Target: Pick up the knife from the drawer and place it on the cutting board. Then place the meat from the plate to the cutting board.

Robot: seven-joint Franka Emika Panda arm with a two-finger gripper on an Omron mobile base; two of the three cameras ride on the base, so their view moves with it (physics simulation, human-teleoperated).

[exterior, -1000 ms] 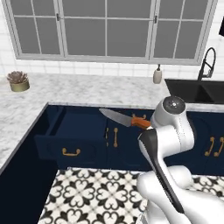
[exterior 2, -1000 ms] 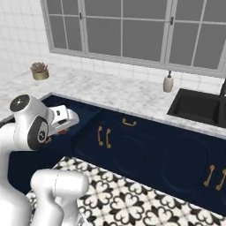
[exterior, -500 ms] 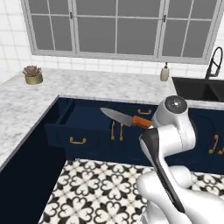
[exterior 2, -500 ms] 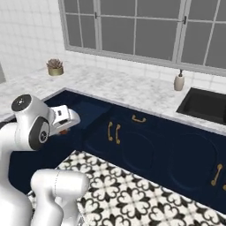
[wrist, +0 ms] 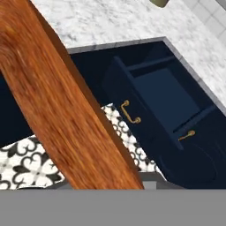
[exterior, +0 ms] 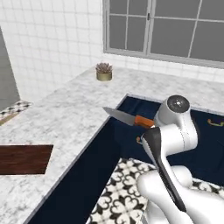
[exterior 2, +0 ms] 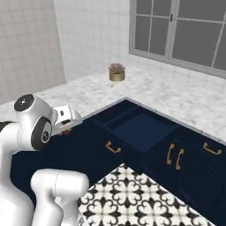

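A: Where is the knife (exterior: pixel 127 118) at this moment?

B: It is up in the air, over the edge where the marble counter (exterior: pixel 65 118) meets the navy cabinets. It lies about level, with the pointed silver-grey blade toward the counter side and the short orange handle at the gripper (exterior: pixel 151 124). In the hand view the handle crosses the picture as a broad orange-brown band, very near to the camera.

A: So the jaws are clenched on it?

B: The fingers themselves are covered by the handle and the white wrist, so I cannot see them directly. But nothing else supports the knife, so I judge the jaws are grasping its handle.

A: And what is the good way to do the present step?

B: The carry to the cutting board (exterior: pixel 25 159), I think. The board lies flat on the counter, well apart from the knife, at the left edge of the left base view. I would keep the blade level, bring it over the middle of the board, go down until it nearly touches, and only then release, so it does not slide off.

A: And the drawer (exterior 2: pixel 142 128)?

B: It stands pulled out, with nothing visible inside.
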